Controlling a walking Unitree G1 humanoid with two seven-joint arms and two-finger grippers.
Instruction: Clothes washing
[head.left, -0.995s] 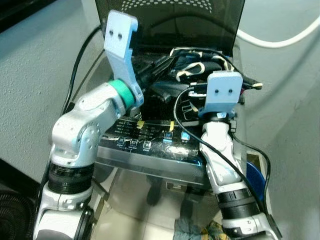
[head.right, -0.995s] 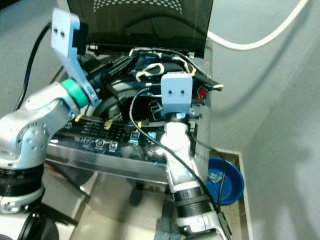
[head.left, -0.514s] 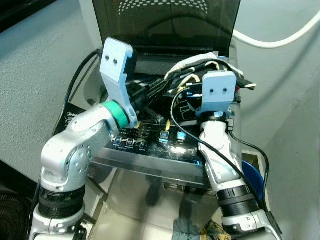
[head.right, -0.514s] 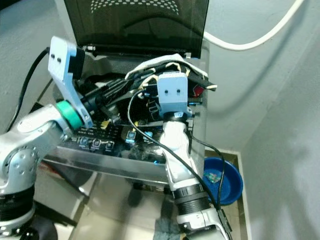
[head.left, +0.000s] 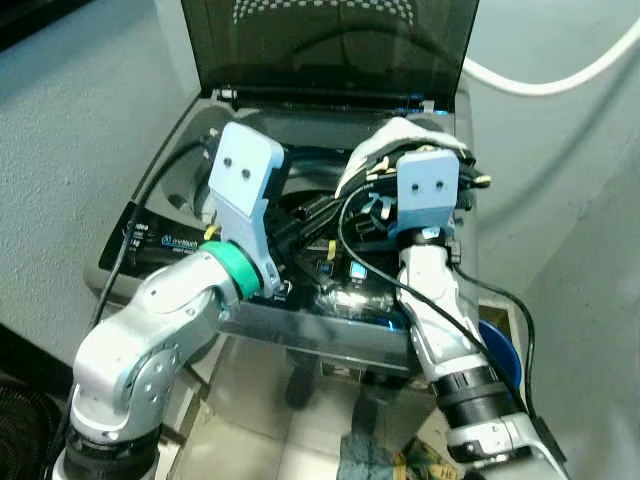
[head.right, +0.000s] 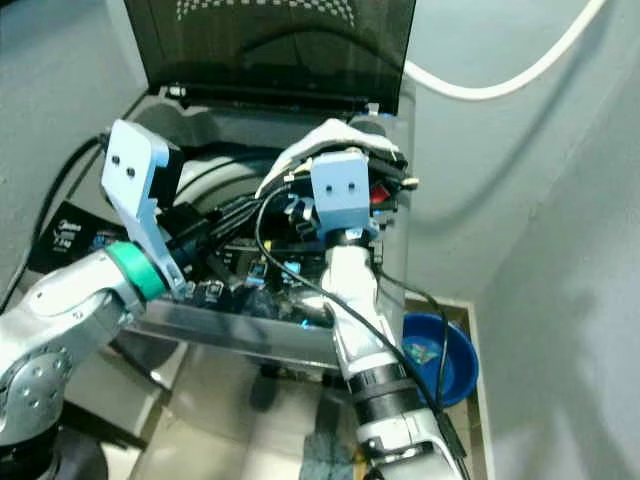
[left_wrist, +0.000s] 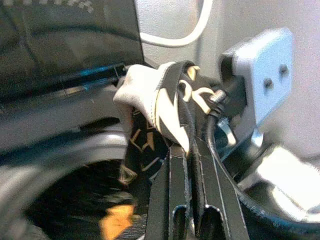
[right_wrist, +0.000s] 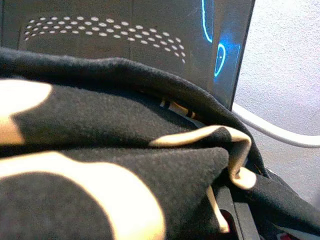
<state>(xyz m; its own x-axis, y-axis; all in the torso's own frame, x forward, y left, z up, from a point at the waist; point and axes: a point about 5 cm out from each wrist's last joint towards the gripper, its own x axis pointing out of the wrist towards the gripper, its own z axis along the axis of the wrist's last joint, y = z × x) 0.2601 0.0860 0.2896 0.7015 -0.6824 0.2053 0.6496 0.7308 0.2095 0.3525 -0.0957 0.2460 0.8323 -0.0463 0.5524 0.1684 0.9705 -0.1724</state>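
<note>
A black garment with cream markings (head.left: 393, 135) is bunched up above the right side of the open top-loading washing machine (head.left: 185, 150). My right gripper (head.left: 422, 158) sits under it, shut on the cloth, which covers the right wrist view as black and cream folds (right_wrist: 125, 130). My left gripper (left_wrist: 186, 148) reaches in from the left over the drum (head.left: 300, 185). Its fingers (head.left: 318, 212) are pressed together, and an edge of the garment (left_wrist: 150, 95) is pinched at their tips.
The dark lid (head.left: 330, 50) stands upright behind the drum. The control panel (head.left: 160, 240) runs along the near edge. A blue basin (head.right: 440, 355) sits on the floor at the right. A white hose (head.left: 560, 80) crosses the wall. More cloth (head.left: 380, 462) lies by my feet.
The garment is still above the right rim, and both grippers are lower. My left arm has drawn back and down toward me. The view has hardly shifted.
</note>
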